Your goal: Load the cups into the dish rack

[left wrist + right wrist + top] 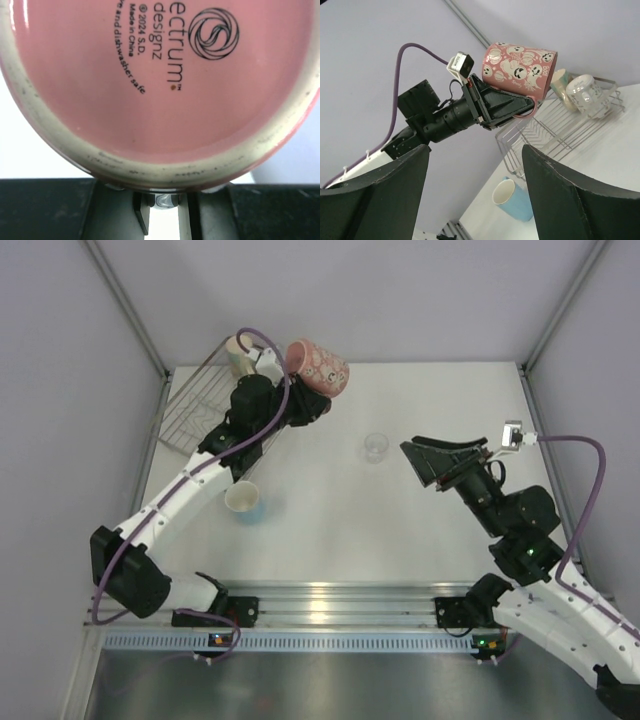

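Pink-red mug (318, 367), printed with pale ghosts and pumpkins, is held off the table, tilted, with its stamped base turned toward the left wrist camera. It hangs just beside the far right corner of the dish rack (190, 412), not yet over the wires. The left gripper (306, 393) is clamped on it near the handle side. A cream mug (238, 352) and a white mug (587, 94) already sit at the rack's far end. On the table, the light blue cup (246, 502) stands near the left arm, and a tiny clear glass (376, 446) stands mid-table. The right gripper (420, 465) hovers near the glass, fingers spread wide and holding nothing. This looks like the carry-to-rack step. The next move would call for swinging the mug left over the rack, lowering it into a free spot clear of the two mugs, then releasing.
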Robot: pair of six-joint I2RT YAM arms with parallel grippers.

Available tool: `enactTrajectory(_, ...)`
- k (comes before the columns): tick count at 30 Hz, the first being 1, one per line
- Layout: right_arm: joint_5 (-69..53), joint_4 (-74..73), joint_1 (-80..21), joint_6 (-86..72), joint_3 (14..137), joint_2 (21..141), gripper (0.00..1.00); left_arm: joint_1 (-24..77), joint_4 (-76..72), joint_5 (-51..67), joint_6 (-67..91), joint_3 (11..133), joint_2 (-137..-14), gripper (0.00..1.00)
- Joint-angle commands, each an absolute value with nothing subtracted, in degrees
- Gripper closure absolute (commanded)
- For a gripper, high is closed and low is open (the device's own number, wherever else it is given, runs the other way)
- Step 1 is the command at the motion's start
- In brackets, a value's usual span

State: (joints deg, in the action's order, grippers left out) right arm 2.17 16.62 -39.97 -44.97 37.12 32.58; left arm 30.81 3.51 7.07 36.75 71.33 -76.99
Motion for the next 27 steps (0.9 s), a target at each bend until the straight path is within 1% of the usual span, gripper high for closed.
enactTrajectory(1, 4.48, 12.84, -40.43, -42.02, 38.85, 31.64, 0.24, 30.06, 1.30, -4.45, 30.86, 76.55, -77.25, 1.00)
enactTrajectory(4, 5.36, 11.95, -40.52, -41.05, 38.85, 30.85, 0.24, 29.09, 3.59, -10.43, 29.27, 78.57, -78.83, 1.00)
enactTrajectory(13, 7.82, 10.20, -40.43, -37.97, 37.88, 28.74, 0.23, 22.59, 8.35, -19.85, 29.71, 83.75, -85.59, 1.00)
enactTrajectory(18, 8.44, 8.71, -40.52, -36.30, 37.97, 27.78, 0.23, 19.61, 9.67, -31.26, 27.69, 87.09, -90.96, 1.00)
enactTrajectory(22, 9.49, 7.21, -40.43, -34.28, 38.41, 26.81, 0.23, 17.23, 9.67, -33.04, 27.77, 90.17, -95.53, 1.00)
enactTrajectory(27, 11.16, 5.89, -40.43, -32.35, 38.41, 25.75, 0.22, 14.59, 10.81, -33.57, 31.64, 93.07, -100.89, 1.00)
